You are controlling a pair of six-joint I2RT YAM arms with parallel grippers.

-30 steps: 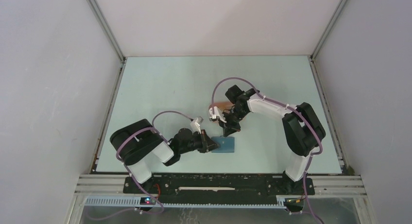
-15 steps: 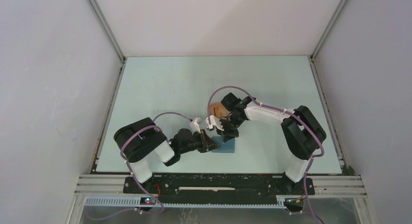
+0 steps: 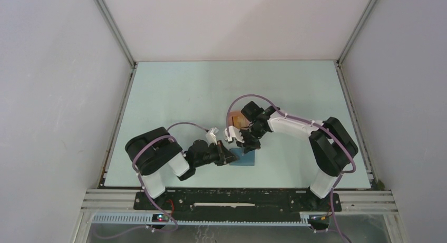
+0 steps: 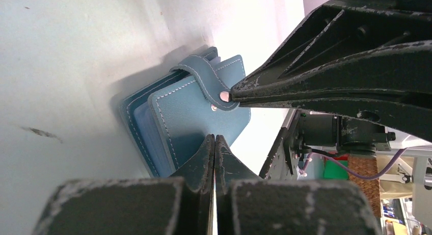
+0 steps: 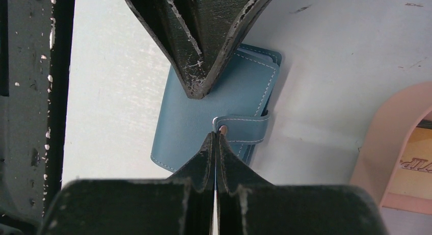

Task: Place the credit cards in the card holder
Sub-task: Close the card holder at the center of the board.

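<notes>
Card holder [image 3: 245, 158]: steel-blue, folded, flat on table [image 3: 174, 95], between both grippers.
Left gripper [image 4: 214, 137]: clenched, tip on cover.
Right gripper [image 5: 216, 135]: clenched, tip at snap tab [image 5: 247, 128].
Yellow card [image 5: 415, 163]: inside peach tray [image 5: 382, 138], partly visible.

pale green table [image 3: 179, 95]: blue card holder [image 3: 246, 157] near front edge, peach tray [image 5: 392, 143] just behind.

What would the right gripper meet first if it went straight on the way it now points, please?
Most likely the snap strap of the card holder: the right gripper, shut, has its tips at the strap's button end, seemingly touching.
</notes>
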